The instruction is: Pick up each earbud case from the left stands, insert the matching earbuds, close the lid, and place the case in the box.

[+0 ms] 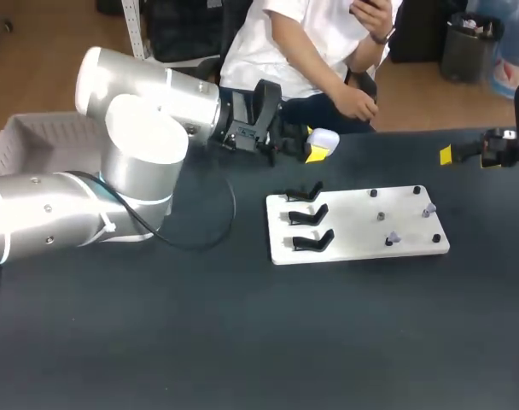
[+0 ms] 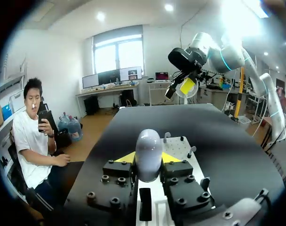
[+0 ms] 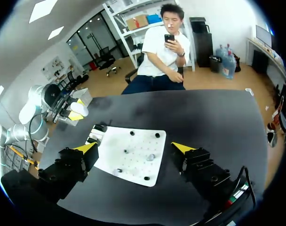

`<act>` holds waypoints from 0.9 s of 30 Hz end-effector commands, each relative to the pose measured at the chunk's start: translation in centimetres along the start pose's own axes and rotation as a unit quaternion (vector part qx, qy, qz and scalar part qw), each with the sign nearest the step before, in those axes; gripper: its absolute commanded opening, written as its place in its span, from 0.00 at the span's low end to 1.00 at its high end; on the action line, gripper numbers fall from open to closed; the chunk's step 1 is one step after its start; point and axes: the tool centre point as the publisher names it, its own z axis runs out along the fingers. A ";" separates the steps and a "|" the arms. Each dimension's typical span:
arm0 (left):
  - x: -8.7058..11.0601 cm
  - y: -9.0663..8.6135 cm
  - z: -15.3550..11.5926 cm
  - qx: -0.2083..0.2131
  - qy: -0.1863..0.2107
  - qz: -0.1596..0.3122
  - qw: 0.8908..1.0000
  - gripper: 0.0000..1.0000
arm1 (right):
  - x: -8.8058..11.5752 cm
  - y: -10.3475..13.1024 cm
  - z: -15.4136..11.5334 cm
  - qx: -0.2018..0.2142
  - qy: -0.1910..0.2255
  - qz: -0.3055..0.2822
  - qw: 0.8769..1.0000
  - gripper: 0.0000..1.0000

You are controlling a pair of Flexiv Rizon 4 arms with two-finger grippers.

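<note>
Left tool (image 2: 148, 157) grips the earbud case (image 2: 148, 149) (white, rounded); right tool (image 3: 133, 147) gapes wide, empty.

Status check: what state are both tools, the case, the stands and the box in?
Case: gripped, off the table, lid looks closed.
Left tool: shut on the case.
Right tool: open, empty.
Stands: all three empty.
Box: open-topped, inside mostly hidden.
</note>
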 end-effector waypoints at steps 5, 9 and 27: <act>-2.0 0.2 1.3 -0.013 -0.011 0.013 1.000 0.00 | 0.0 0.0 0.0 0.001 0.000 0.000 1.000 1.00; -2.9 -0.4 2.4 -0.014 -0.015 0.015 1.000 0.00 | 0.3 0.9 0.5 -0.006 0.001 -0.004 1.000 1.00; -3.2 -1.6 4.8 0.011 -0.014 0.032 0.999 0.00 | 1.1 7.4 3.4 -0.090 0.004 -0.026 0.996 1.00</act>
